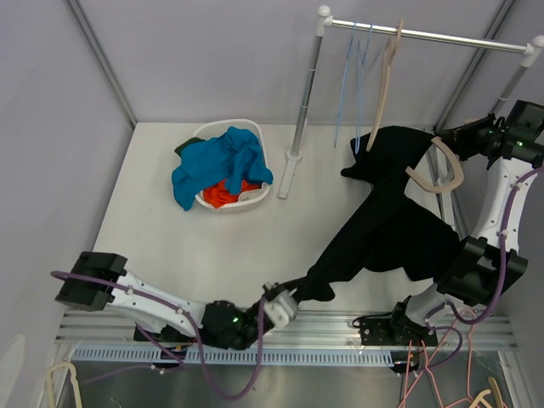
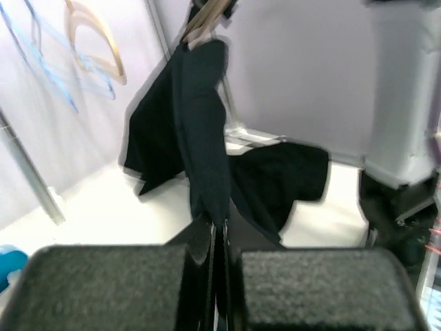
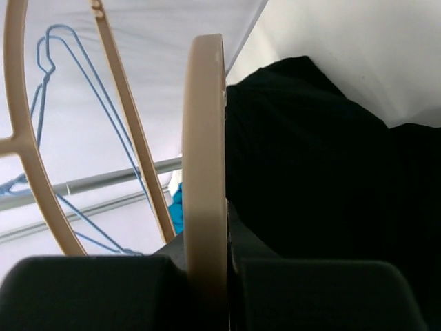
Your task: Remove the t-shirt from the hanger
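A black t-shirt (image 1: 382, 225) stretches across the table's right side, from my left gripper up to a beige hanger (image 1: 448, 169). One end of the hanger still sits inside the shirt's upper part. My left gripper (image 1: 299, 295) is raised near the front edge, shut on a bunched corner of the t-shirt (image 2: 207, 131); the left gripper (image 2: 215, 238) shows the cloth pinched between its pads. My right gripper (image 1: 467, 143) is raised at the far right, shut on the hanger (image 3: 205, 138). The right gripper (image 3: 227, 252) has the black t-shirt (image 3: 324, 179) draped just beside it.
A metal clothes rack (image 1: 425, 36) stands at the back right, with blue wire hangers (image 1: 348, 76) and another beige hanger (image 1: 387, 81) on its rail. Its pole (image 1: 304, 102) rises mid-table. A white basket (image 1: 259, 192) holds blue and orange clothes at the back left.
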Controlling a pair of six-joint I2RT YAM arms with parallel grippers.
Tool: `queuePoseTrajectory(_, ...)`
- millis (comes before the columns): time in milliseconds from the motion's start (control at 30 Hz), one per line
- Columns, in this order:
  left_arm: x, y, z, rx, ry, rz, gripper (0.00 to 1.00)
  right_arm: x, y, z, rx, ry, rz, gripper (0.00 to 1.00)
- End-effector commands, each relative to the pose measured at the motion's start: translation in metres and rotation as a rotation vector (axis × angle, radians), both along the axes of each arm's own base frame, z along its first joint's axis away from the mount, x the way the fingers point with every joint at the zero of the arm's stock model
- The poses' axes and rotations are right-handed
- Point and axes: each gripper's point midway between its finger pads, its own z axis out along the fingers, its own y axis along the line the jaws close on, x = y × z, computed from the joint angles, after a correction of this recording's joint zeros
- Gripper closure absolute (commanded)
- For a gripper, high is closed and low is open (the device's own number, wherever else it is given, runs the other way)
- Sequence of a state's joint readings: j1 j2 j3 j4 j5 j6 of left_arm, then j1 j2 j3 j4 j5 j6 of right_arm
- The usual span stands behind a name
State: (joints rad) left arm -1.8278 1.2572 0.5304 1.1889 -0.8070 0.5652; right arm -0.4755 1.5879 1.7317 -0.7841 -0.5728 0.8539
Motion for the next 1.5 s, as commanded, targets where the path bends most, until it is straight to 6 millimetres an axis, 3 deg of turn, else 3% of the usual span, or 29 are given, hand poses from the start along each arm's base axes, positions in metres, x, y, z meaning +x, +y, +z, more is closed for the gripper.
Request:
queuePoseTrajectory(0,0.035,-0.022,-0.024,0.053,0.294,0.030,1.00,-0.024,0.020,0.063,-0.153,-0.181,0.051,1.00)
queuePoseTrajectory(33,0.044,-0.034,-0.002,0.007,0.390,0.006,0.99,-0.036,0.027,0.063,-0.180,-0.157,0.047,1.00)
queuePoseTrajectory(67,0.085,-0.029,-0.015,0.021,0.476,0.087,0.99,-0.054,0.039,0.079,-0.253,-0.195,0.033,1.00)
queuePoseTrajectory(100,0.092,-0.043,-0.021,0.059,0.611,0.075,1.00,-0.063,0.046,0.081,-0.305,-0.206,0.048,1.00)
queuePoseTrajectory(133,0.122,-0.037,-0.031,0.078,0.659,0.154,0.99,-0.077,0.054,0.082,-0.323,-0.193,0.049,1.00)
queuePoseTrajectory(167,0.132,-0.037,-0.045,0.132,0.701,0.187,0.99,-0.093,0.061,0.092,-0.378,-0.211,0.023,1.00)
queuePoseTrajectory(200,0.142,-0.047,-0.053,0.170,0.748,0.224,0.99,-0.101,0.065,0.093,-0.410,-0.207,0.016,1.00)
queuePoseTrajectory(233,0.155,-0.039,-0.057,0.223,0.771,0.289,0.99,-0.112,0.069,0.087,-0.441,-0.174,0.021,1.00)
queuePoseTrajectory(433,0.170,-0.037,-0.078,0.288,0.892,0.343,0.99,-0.148,0.075,0.066,-0.545,-0.113,0.029,1.00)
queuePoseTrajectory(500,0.173,-0.029,-0.097,0.297,0.964,0.366,0.99,-0.160,0.090,0.060,-0.505,-0.111,0.103,1.00)
queuePoseTrajectory(600,0.190,-0.003,-0.122,0.288,1.052,0.436,0.99,-0.174,0.122,0.038,-0.408,-0.113,0.264,1.00)
queuePoseTrajectory(667,0.206,0.021,-0.126,0.239,1.067,0.509,1.00,-0.185,0.129,0.021,-0.392,-0.083,0.311,1.00)
queuePoseTrajectory(700,0.213,0.039,-0.139,0.237,1.077,0.559,0.99,-0.197,0.131,0.008,-0.386,-0.045,0.325,1.00)
queuePoseTrajectory(767,0.222,0.055,-0.136,0.198,1.077,0.603,1.00,-0.210,0.136,0.000,-0.384,-0.037,0.363,1.00)
queuePoseTrajectory(800,0.225,0.066,-0.144,0.198,1.086,0.629,0.99,-0.221,0.137,-0.007,-0.388,-0.004,0.379,1.00)
queuePoseTrajectory(933,0.257,0.098,-0.145,0.130,1.109,0.704,0.99,-0.247,0.148,-0.011,-0.387,0.001,0.426,1.00)
queuePoseTrajectory(1100,0.289,0.120,-0.130,0.074,1.123,0.742,0.99,-0.273,0.165,0.004,-0.337,-0.082,0.477,1.00)
queuePoseTrajectory(1167,0.295,0.123,-0.112,0.070,1.098,0.739,0.99,-0.277,0.162,0.006,-0.356,-0.086,0.463,1.00)
queuePoseTrajectory(1200,0.292,0.121,-0.103,0.069,1.090,0.716,0.99,-0.275,0.151,0.004,-0.403,-0.070,0.416,1.00)
queuePoseTrajectory(1333,0.257,0.105,-0.035,0.031,1.015,0.575,1.00,-0.257,0.122,-0.001,-0.506,-0.041,0.277,1.00)
queuePoseTrajectory(1400,0.239,0.114,0.010,-0.013,0.971,0.543,0.99,-0.241,0.115,0.002,-0.510,-0.073,0.212,1.00)
queuePoseTrajectory(1467,0.227,0.124,0.043,-0.042,0.935,0.495,0.99,-0.227,0.106,0.005,-0.526,-0.096,0.152,1.00)
